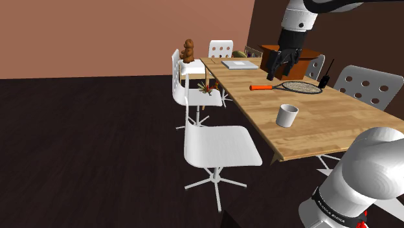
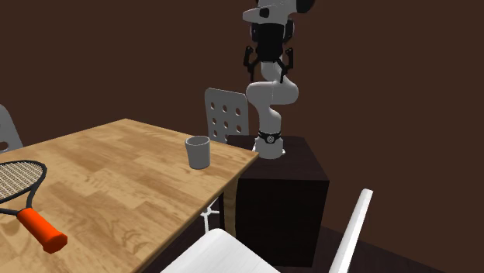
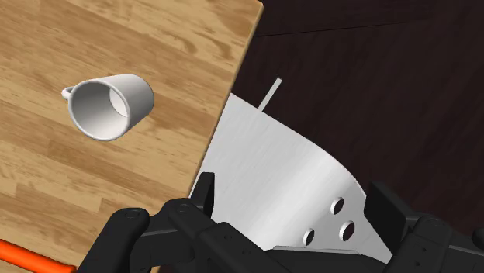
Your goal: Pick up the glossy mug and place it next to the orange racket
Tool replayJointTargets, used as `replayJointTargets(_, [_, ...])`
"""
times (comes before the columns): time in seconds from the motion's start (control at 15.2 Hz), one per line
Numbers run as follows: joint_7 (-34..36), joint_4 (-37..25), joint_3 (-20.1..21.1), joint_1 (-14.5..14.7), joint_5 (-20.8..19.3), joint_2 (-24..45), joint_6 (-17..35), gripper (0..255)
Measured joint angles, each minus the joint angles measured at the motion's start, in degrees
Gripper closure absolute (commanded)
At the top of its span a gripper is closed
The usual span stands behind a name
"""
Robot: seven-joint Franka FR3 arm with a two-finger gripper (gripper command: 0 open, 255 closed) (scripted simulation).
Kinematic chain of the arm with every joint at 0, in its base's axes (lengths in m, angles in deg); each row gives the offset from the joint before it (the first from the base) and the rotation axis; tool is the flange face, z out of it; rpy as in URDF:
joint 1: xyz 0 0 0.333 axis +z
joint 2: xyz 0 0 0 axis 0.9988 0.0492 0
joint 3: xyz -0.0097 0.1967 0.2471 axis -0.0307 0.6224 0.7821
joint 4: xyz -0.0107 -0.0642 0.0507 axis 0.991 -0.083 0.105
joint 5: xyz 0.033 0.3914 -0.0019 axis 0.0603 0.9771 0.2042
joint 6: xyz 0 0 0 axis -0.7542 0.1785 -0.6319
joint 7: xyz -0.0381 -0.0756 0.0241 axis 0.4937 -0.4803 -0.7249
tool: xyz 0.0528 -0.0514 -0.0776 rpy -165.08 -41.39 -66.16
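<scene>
I see the pincer [image 1: 283,70] hanging high up, its 2 fingers spread wide with nothing between them. The white mug [image 1: 287,115] stands upright on the desk [image 1: 336,123] near its edge, empty inside, well apart from the orange-handled racket [image 1: 291,86] lying flat.

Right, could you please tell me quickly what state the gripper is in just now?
Gripper: open, holding nothing; the white mug stands apart from it on the table.
</scene>
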Motion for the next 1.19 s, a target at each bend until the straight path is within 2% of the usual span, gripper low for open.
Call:
replayJointTargets(0.2, [-1.2,1.8,-1.1,-0.4,-0.8,-0.4,1.4,0])
replayJointTargets(0.53, [-5.9,7.5,-5.9,-2.2,-3.8,-0.2,7.4,0])
replayJointTargets(0.92, [-12.1,12.7,-12.6,-4.7,-7.9,3.4,16.5,0])
replayJointTargets(1.19, [-16.2,14.5,-17.4,-5.9,-10.2,8.1,23.3,0])
